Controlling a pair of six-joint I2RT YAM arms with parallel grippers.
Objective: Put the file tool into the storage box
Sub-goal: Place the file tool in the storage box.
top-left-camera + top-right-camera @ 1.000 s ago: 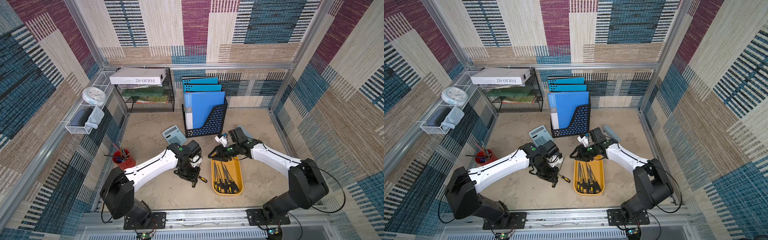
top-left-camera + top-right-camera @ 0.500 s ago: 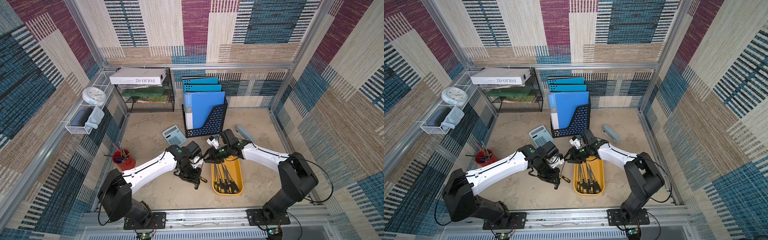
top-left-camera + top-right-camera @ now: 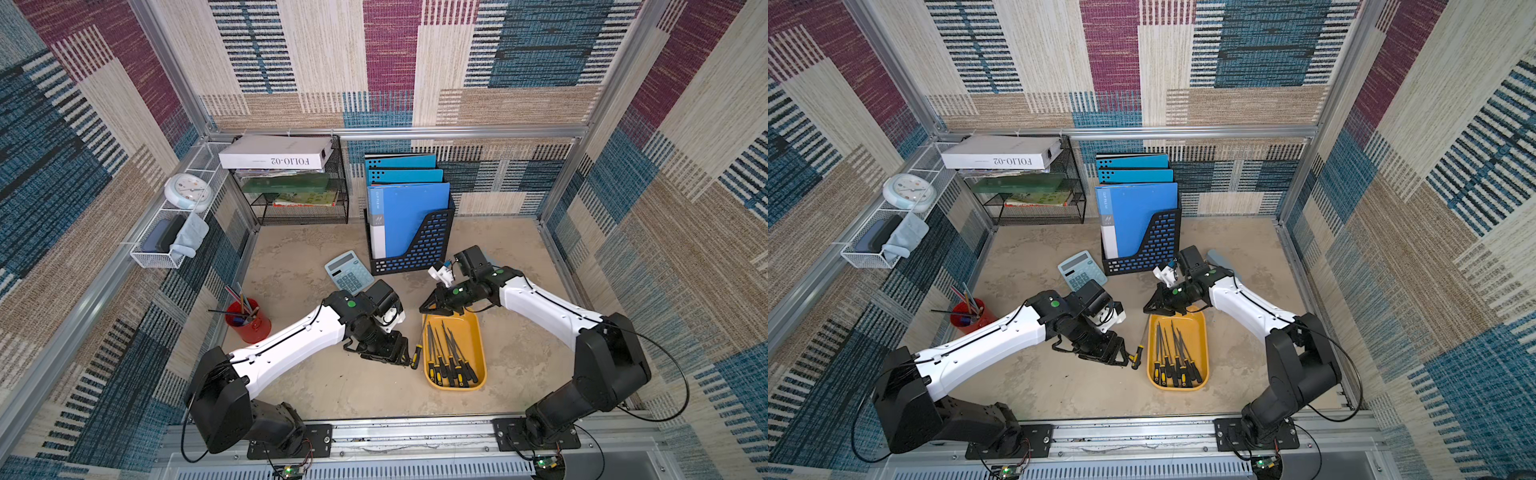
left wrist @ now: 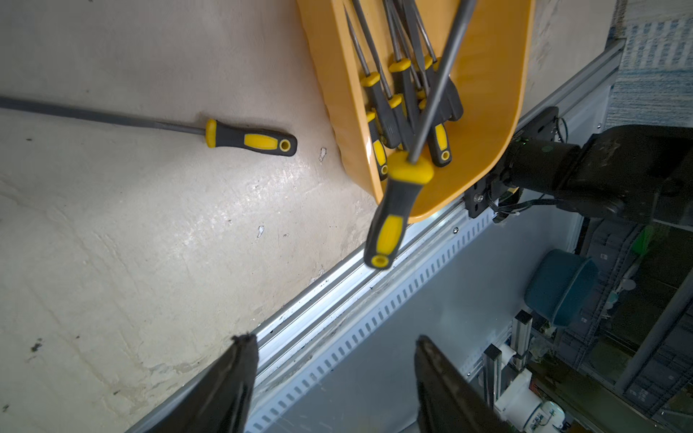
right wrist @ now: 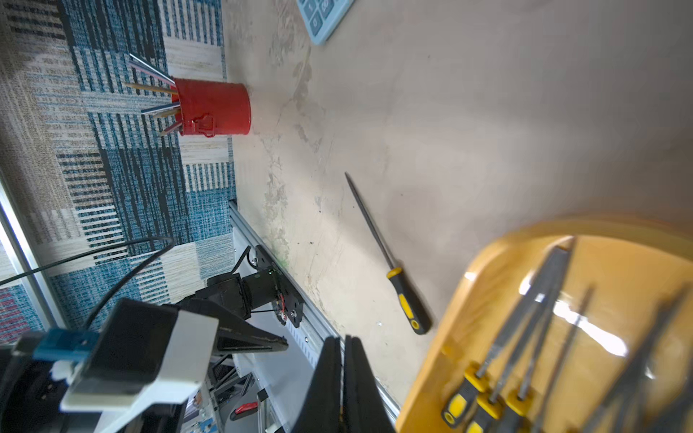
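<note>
- Left claw point(image 4: 333, 337) has just let go. It was clamped a moment ago; now its fingers stand wide with nothing between them.
- The file tool point(image 4: 395, 210) is held by its shaft in the right claw. In the left wrist view it is smeared, with its handle across the near rim of the storage box point(image 3: 471, 332) and its shaft running over the box toward the far end. We read that as a handover to the right claw.
- In both top views we take the file at the left claw's tips for the same file tool point(image 3: 417, 354). It sits just beside the box's left rim, roughly parallel to it. We can't tell yet whether it ends up inside the box or on the bench point(image 3: 332, 399) left of it.
- Right claw point(image 5: 343, 339) went from part-open to pinched shut and shifted toward the box's far-left corner. It has the file tool's thin shaft between its fingers.
- Stored files point(image 3: 451, 361) lie in the box with their handles toward its near end.
- A second file point(image 4: 247, 139) lies flat on the bench left of the box, handle toward the box, not touching it. In the top views a bit of its handle shows at the left claw's tips; the rest is likely under the left arm.
- For the task: the handover is done, but placement is still to come. If the file tool settles on the rim or outside the box, we'll need a re-grasp.
</note>
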